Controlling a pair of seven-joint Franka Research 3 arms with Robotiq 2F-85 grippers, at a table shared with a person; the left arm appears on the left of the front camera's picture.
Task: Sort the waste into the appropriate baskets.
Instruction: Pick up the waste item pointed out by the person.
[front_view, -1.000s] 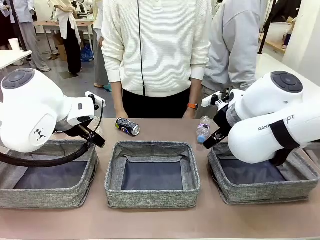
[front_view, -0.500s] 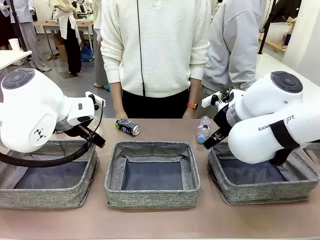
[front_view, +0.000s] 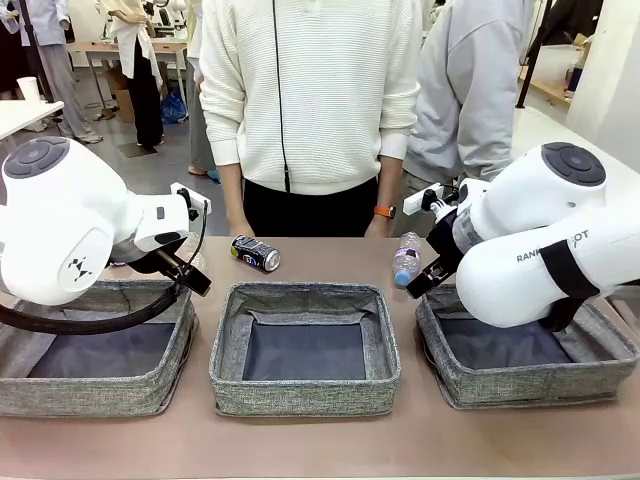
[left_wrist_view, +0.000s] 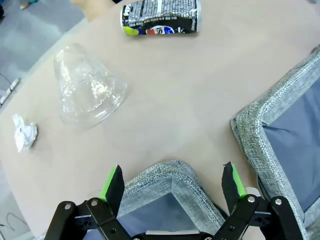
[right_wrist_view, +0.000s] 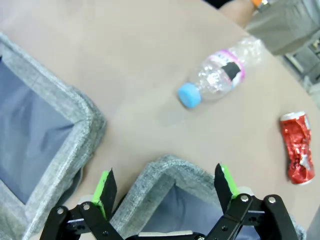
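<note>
While both arms hang above the table (front_view: 320, 445), I'm using the middle basket (front_view: 305, 392) as reference.

- Left basket (front_view: 90, 392) is just beside it on its left and the right basket (front_view: 520, 388) just beside it on its right, all three in one row.
- Left gripper (left_wrist_view: 172, 175): jaws spread wide, nothing between the pads. It hovers over the left basket's far corner, the one nearest the middle basket.
- Right gripper (right_wrist_view: 165, 176): jaws likewise wide apart, holding nothing. It hovers over the right basket's far corner nearest the middle basket.
- All the waste lies on the table, outside the baskets, beyond the middle basket's far rim line.
- Dark blue can (front_view: 256, 253): on its side, just past the middle basket's far-left corner.
- Clear plastic cup (left_wrist_view: 87, 90): farther left of the middle basket than the can.
- Crumpled white tissue (left_wrist_view: 24, 132): farther left again, well apart from the middle basket.
- Clear plastic bottle with pink label (front_view: 406, 259): on its side past the middle basket's far-right corner, blue cap toward the robot.
- Crushed red can (right_wrist_view: 298, 148): farther right of the middle basket than that bottle.
- Person in a white knit top (front_view: 310, 100): stands straight across from the middle basket.
</note>
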